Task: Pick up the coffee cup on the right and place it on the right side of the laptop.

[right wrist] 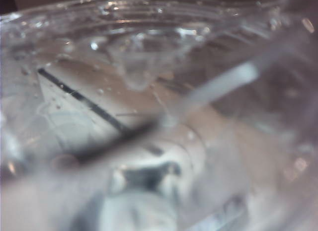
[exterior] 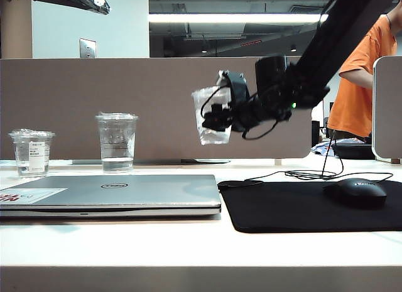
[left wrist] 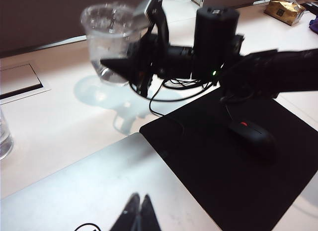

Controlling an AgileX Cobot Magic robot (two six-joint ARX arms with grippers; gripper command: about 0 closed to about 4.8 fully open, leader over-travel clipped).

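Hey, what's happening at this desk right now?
The right gripper has its jaws closed on the coffee cup and holds it in the air, tilted, above the desk between the laptop and the black mouse pad. The cup is not set down yet. The left gripper hangs shut over the laptop lid, holding nothing. Two other clear cups stand behind the laptop.

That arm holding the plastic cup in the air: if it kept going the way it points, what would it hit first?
The right gripper, jaws shut on the clear plastic coffee cup, points leftward; probably the taller clear cup comes first, though depth is unclear.
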